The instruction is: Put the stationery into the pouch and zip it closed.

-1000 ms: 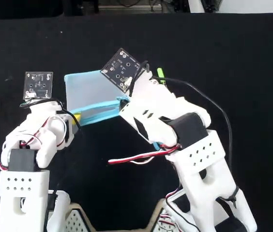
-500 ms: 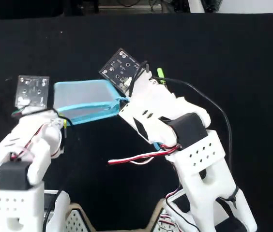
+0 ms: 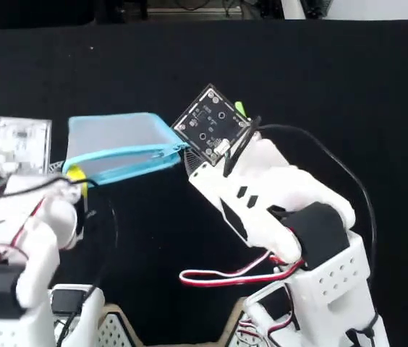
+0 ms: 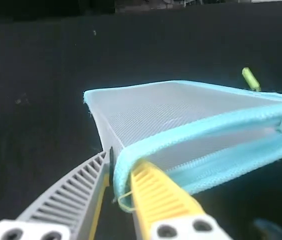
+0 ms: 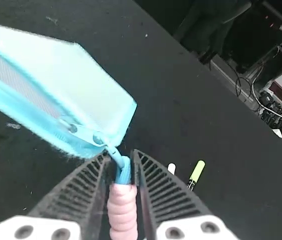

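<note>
A light blue mesh pouch is stretched between the two arms in the high view. My left gripper is shut on the pouch at the end corner of its teal zipper edge; its yellow finger shows at the pouch's left end. My right gripper is shut on the blue zipper pull, whose slider sits by the other corner of the pouch. A green pen and a white pen lie on the table just beyond it.
The black table runs wide to the back and right. The green pen lies just behind the right arm's camera board. Red and white cables hang under the right arm.
The left arm has drawn back to the left, taking the pouch's end with it. The right arm has swung its wrist to the right, and the pouch now lies stretched out longer.
</note>
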Available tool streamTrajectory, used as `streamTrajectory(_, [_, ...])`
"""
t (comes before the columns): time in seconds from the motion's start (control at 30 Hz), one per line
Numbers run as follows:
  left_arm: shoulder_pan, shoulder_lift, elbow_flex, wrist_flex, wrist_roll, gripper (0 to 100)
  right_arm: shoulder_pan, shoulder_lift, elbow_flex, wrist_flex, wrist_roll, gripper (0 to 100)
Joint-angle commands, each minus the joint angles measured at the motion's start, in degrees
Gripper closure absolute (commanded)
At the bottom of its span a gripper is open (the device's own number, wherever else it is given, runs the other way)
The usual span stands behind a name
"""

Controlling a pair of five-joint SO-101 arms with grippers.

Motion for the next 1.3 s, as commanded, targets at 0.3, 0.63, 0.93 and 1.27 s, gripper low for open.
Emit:
streamTrajectory(0.3, [-7.52, 29.89, -16.66, 9.93, -0.44, 95, -0.26, 10.68, -2.42, -0.18, 0.18, 98.8])
streamTrajectory(0.63, [-7.6, 32.09, -18.07, 9.67, 3.16, 88, -0.26, 10.95, -2.33, -1.14, 0.18, 98.8])
streamTrajectory(0.93, [-7.43, 32.09, -18.59, 9.67, 3.25, 97, -0.35, 10.86, -3.21, -0.79, -3.25, 98.7])
streamTrajectory(1.27, [-7.43, 32.09, -19.91, 9.49, 4.84, 97, -0.18, 10.86, -8.22, 6.07, -5.36, 98.7])
